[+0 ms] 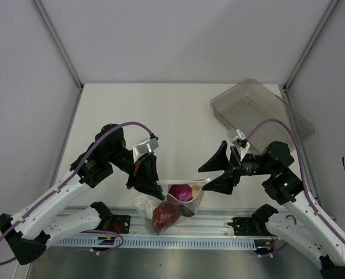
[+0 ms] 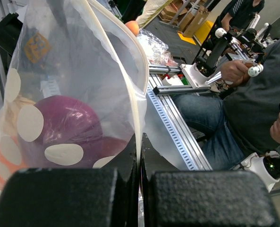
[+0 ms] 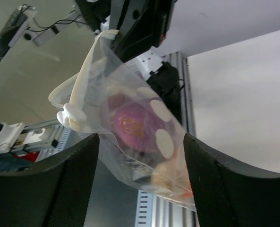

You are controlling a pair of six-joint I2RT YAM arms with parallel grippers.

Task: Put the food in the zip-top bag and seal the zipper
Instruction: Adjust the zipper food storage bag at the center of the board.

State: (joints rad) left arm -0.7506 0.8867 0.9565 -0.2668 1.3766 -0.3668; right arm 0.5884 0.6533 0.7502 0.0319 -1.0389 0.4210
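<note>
Zip-top bag (image 3: 125,90): clear, printed with white dots. Zipper (image 2: 140,75): cream-white. Onion-like ball (image 1: 181,192): purple-red. Plum-like ball (image 1: 166,215): dark red. Bin (image 1: 259,107), far right corner of worktop (image 1: 160,116): clear, grey-tinted. Worktop: plain white. Arm cables (image 1: 131,124): purple.

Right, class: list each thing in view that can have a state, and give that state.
left pincer: shut on the bag's rim, holding it up.
right pincer: open, beside the bag, gripping nothing.
zip-top bag: hanging, mouth open.
zipper: unsealed.
purple-red onion-like ball: inside the bag.
clear bin: upright, open-topped.
</note>
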